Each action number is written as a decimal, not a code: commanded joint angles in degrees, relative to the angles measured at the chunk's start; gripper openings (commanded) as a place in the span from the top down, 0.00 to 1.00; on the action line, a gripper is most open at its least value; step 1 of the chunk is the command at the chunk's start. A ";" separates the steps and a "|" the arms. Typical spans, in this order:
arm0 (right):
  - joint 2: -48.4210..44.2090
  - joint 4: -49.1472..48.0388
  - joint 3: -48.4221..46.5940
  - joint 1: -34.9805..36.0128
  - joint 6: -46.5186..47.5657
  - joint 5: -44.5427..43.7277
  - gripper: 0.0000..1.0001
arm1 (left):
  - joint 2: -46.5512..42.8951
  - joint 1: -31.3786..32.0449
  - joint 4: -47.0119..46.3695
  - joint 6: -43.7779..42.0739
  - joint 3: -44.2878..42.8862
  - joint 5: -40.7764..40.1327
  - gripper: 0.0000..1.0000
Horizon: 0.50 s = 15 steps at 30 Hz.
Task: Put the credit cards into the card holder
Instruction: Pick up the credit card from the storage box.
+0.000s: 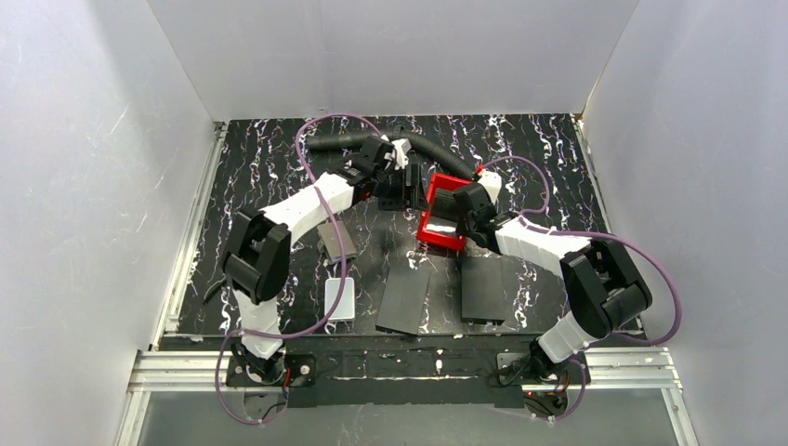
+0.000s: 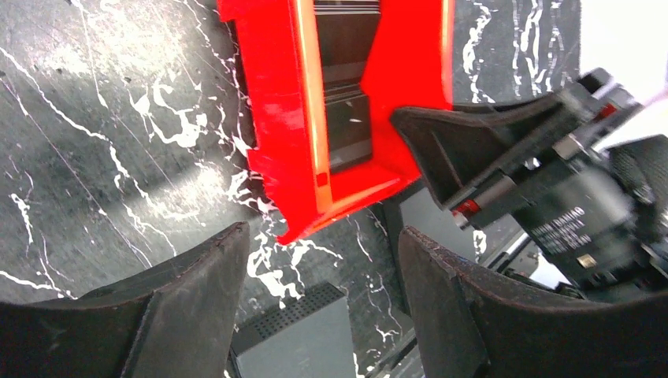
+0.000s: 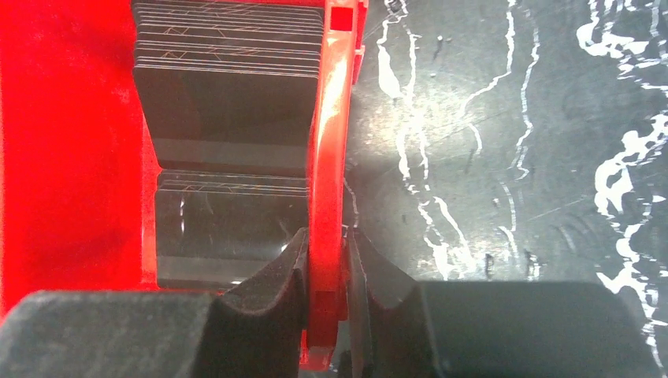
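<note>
1. Top view: the right gripper (image 1: 457,223) pinches the wall of the red tray (image 1: 435,234). The left gripper (image 1: 398,190) hangs just beside the tray, and a black hose lies behind it.
2. Left wrist: fingers spread and empty, tray directly ahead.
3. Right wrist: the credit cards (image 3: 228,79) are stacked inside the tray, just left of the clamped fingers.

In the top view, the red tray (image 1: 433,234) is partly covered by the right gripper (image 1: 453,226), and its contents are too small to be told. In the right wrist view, the credit cards (image 3: 228,39) are cut off by the top edge. In the left wrist view, a grey dotted object (image 2: 299,342) is cut by the bottom edge.
</note>
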<state>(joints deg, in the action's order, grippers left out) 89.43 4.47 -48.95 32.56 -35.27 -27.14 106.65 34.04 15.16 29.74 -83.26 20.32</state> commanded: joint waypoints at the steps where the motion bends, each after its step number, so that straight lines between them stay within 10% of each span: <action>1: -2.04 -0.50 1.30 0.23 3.85 -5.15 0.99 | 3.74 0.82 5.59 -2.92 -4.94 -2.98 0.34; 8: -0.78 1.90 -0.92 0.67 5.08 -1.75 0.99 | 9.82 2.85 7.27 -3.45 -9.87 -4.13 0.38; 15: 0.03 4.17 -3.33 0.67 7.22 4.26 0.69 | 13.10 4.56 9.84 -4.62 -14.24 -7.82 0.49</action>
<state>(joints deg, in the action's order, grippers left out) 89.23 6.22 -49.65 32.99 -30.13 -27.31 119.68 37.67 21.93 27.00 -93.60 16.05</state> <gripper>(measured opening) 0.273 0.534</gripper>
